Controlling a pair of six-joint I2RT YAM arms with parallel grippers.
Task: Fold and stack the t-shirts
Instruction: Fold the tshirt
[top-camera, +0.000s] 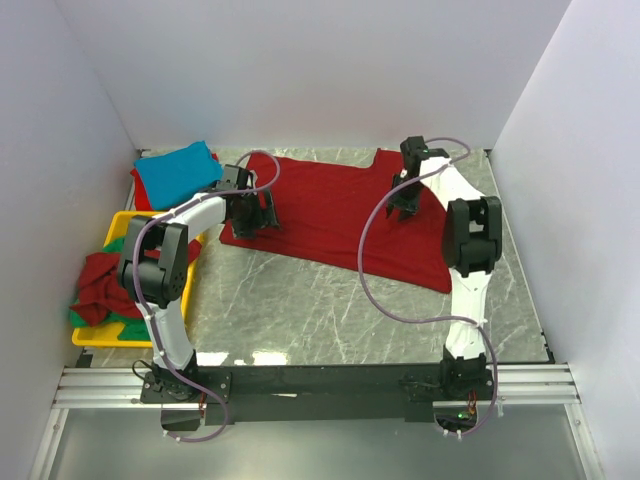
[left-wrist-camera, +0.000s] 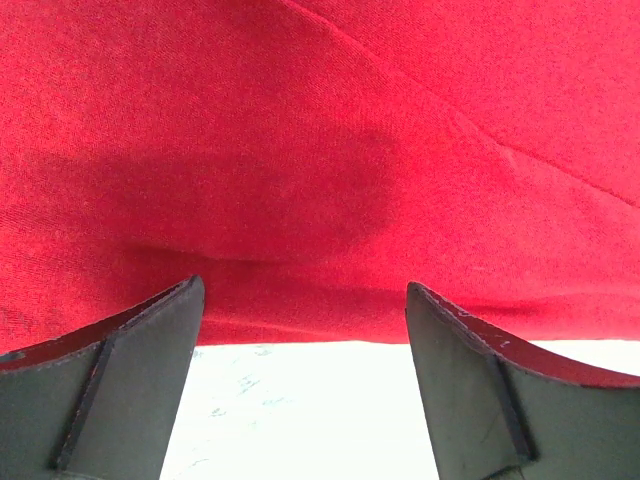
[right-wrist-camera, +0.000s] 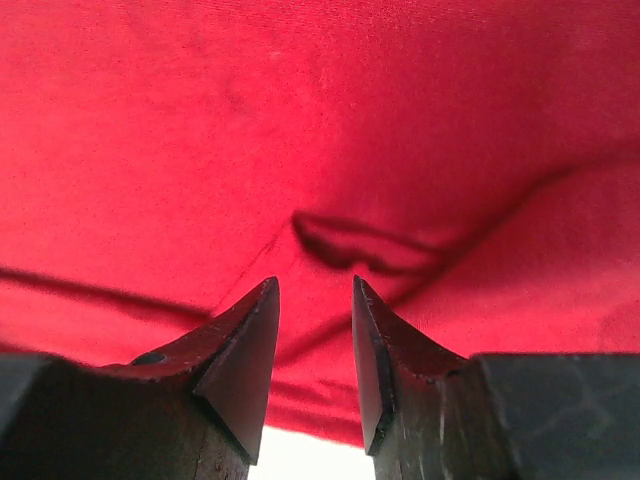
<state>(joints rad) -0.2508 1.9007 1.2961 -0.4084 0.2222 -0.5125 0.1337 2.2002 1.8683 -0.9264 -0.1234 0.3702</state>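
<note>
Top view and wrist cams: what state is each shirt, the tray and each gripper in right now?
dark red t-shirt: spread out on the table, not yet folded.
turquoise t-shirt: folded, far left.
red and green shirts: crumpled, heaped in the tray.
yellow tray: loaded.
left gripper: open wide at the dark red t-shirt's edge.
right gripper: open narrowly, nothing visibly pinched.
</note>
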